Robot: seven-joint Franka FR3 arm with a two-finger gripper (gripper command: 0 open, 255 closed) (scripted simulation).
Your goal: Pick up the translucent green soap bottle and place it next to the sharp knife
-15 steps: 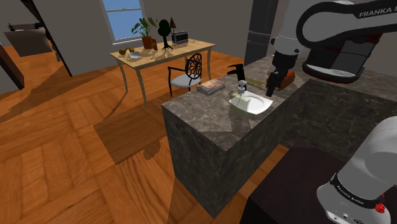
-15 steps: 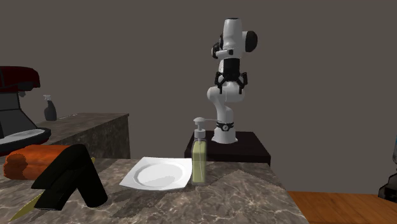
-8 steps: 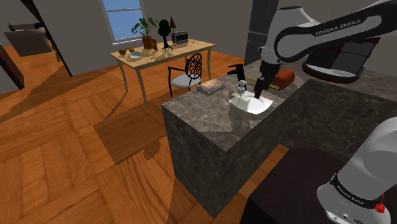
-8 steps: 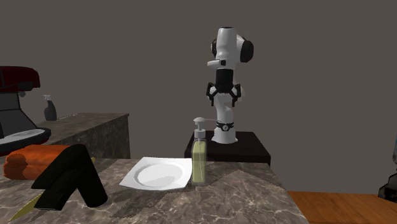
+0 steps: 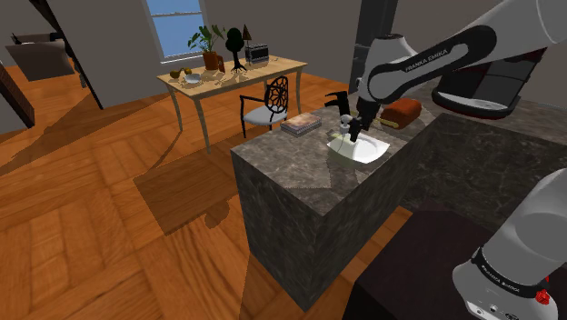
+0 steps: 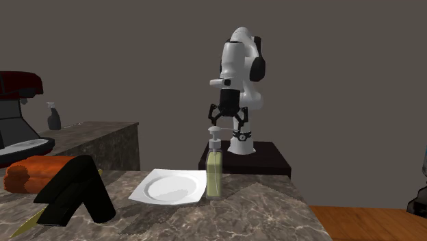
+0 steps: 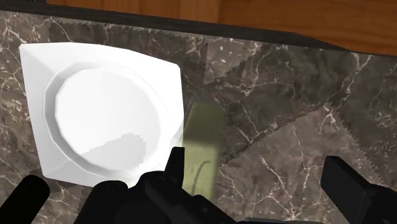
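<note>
Lowered since before, the open fingers (image 7: pixel 355 188) hover empty above the soap bottle (image 6: pixel 214 174).

My claw (image 6: pixel 226 124) hangs over soap bottle (image 6: pixel 214 171), fingers apart; open air between them and pump head. White plate (image 6: pixel 171 186) lies just beside bottle, low and flat, easy to pass over. Bare counter (image 6: pixel 274 212) on bottle's other side, free for my finger. Beyond plate, tall black angled block (image 6: pixel 75 188) and orange roll (image 6: pixel 34 171) crowd spot by knife blade (image 6: pixel 31 220); narrow room there.
</note>
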